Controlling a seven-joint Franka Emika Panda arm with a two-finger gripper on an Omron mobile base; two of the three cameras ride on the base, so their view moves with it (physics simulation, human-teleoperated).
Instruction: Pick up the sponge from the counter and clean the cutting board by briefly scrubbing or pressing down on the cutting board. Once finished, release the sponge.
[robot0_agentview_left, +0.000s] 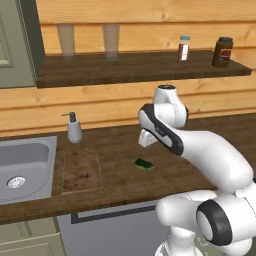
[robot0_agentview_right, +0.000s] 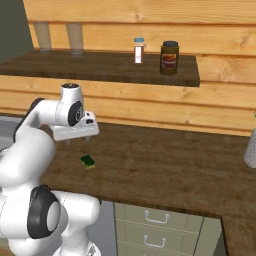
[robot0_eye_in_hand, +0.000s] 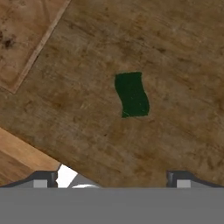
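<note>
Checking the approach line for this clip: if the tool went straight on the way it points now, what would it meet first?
Most likely the sponge, lying flat on the counter ahead of the open tool; slightly off line and it meets bare counter instead.

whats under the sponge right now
The sponge lies flat on the bare counter, apart from the cutting board. The wood directly beneath it is covered.

pale plank wall (robot0_agentview_right: 150, 20), dark shelf (robot0_agentview_left: 140, 67), grey sink (robot0_agentview_left: 25, 167).
</note>
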